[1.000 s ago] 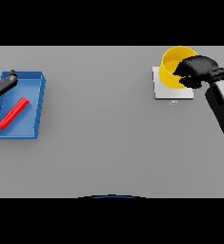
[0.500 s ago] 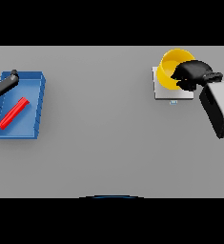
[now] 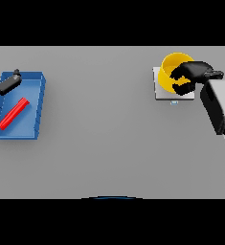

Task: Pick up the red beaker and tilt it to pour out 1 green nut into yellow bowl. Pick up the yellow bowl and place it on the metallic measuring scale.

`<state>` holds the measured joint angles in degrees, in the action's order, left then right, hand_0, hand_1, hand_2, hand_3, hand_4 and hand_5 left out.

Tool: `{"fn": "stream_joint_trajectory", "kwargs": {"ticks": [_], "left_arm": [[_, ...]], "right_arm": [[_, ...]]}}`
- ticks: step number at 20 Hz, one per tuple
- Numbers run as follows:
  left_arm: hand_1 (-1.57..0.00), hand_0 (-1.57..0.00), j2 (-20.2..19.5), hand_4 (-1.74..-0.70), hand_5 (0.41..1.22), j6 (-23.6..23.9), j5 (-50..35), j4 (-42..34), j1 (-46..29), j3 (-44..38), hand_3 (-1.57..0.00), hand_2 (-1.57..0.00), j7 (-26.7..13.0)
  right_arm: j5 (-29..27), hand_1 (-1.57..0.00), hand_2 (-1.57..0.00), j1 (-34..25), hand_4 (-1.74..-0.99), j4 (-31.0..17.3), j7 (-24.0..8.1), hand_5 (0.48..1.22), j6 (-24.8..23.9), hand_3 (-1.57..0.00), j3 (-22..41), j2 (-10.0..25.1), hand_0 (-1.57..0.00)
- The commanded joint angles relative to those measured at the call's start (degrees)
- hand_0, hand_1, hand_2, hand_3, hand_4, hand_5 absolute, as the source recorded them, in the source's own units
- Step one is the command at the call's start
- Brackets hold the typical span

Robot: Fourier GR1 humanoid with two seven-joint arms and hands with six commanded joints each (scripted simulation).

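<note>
Right robot hand [image 3: 190, 76] now lower beside yellow bowl [image 3: 170, 72].

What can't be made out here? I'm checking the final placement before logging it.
- Head view: the right hand covers the yellow bowl's right side; whether a nut lies inside cannot be told.
- The bowl and hand hide most of the scale; its small display is unreadable.
- The left hand is cut by the left edge, above the blue tray.

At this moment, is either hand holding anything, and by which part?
The right hand is curled on the right side of the yellow bowl's rim, over the scale. The left hand holds nothing.
</note>
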<state>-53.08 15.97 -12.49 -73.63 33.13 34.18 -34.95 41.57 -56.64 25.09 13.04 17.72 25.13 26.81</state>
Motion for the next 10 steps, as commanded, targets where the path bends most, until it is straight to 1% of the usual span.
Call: {"fn": "stream_joint_trajectory", "kwargs": {"ticks": [1,2,3,5,6,8,10], "left_arm": [[0.0,0.0,0.0,-0.81,0.738,-0.4,0.1,0.6,0.1,0.0,0.0,0.0,0.8],[0.0,0.0,0.8,-0.81,0.739,-0.2,0.1,1.2,0.4,0.0,0.0,0.0,1.1],[0.0,0.0,0.5,-0.81,0.739,0.0,0.1,1.4,0.3,-0.2,0.0,0.0,1.1],[0.0,0.0,0.8,-0.81,0.736,-0.3,0.0,1.3,0.0,-0.1,0.0,0.0,1.8],[0.0,0.0,0.2,-0.81,0.736,-0.2,0.1,0.7,-0.2,0.0,0.0,0.0,1.2],[0.0,0.0,0.7,-0.82,0.733,-0.1,-0.2,1.4,0.3,-0.3,0.0,0.0,1.1],[0.0,0.0,0.7,-0.82,0.734,-0.1,-0.3,0.6,0.4,-0.2,0.0,0.0,0.9]], "right_arm": [[0.2,-0.35,-0.52,-0.3,-1.41,-0.8,0.8,0.821,-0.1,-0.6,0.2,-0.2,-0.4],[0.4,-0.28,-0.45,-0.3,-1.397,-1.4,1.9,0.799,-0.2,-0.57,0.3,-0.2,-0.32],[0.7,-0.23,-0.39,-0.4,-1.385,-1.8,2.6,0.78,0.2,-0.54,0.6,0.5,-0.25],[1.2,-0.14,-0.29,-0.8,-1.356,-2.4,3.0,0.755,0.1,-0.47,1.1,-0.4,-0.16],[1.6,-0.12,-0.24,-0.9,-1.346,-2.7,3.9,0.746,0.1,-0.44,1.4,0.0,-0.13],[1.9,-0.07,-0.17,-1.4,-1.325,-3.4,2.8,0.737,0.0,-0.39,1.5,-0.4,-0.08],[2.0,-0.05,-0.12,-1.8,-1.308,-3.7,2.9,0.733,0.9,-0.35,1.7,-0.7,-0.05]]}}
